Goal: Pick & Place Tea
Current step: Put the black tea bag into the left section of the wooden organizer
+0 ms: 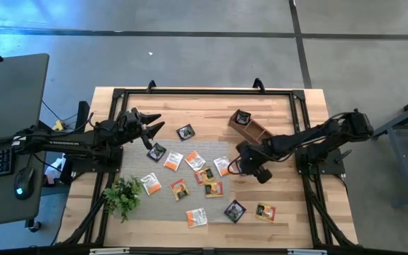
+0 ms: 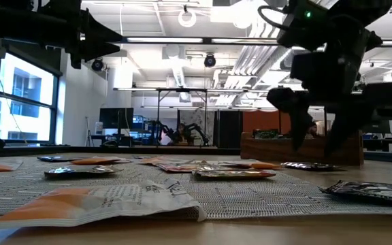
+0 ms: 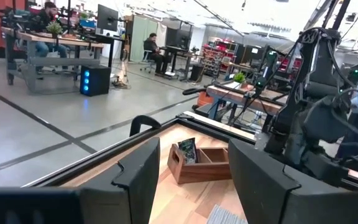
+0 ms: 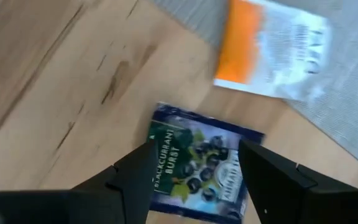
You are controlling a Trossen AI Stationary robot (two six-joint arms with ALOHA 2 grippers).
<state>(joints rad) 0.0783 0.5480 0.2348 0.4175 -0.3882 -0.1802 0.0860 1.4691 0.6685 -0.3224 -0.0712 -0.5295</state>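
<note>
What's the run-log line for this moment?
left gripper: open, raised, idle | right gripper: open over dark blackcurrant tea sachet on wooden table | wooden box: one sachet inside

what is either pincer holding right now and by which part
Nothing is held. The right pincer hangs open above a dark tea sachet on the wood; the left pincer waits open and empty.
</note>
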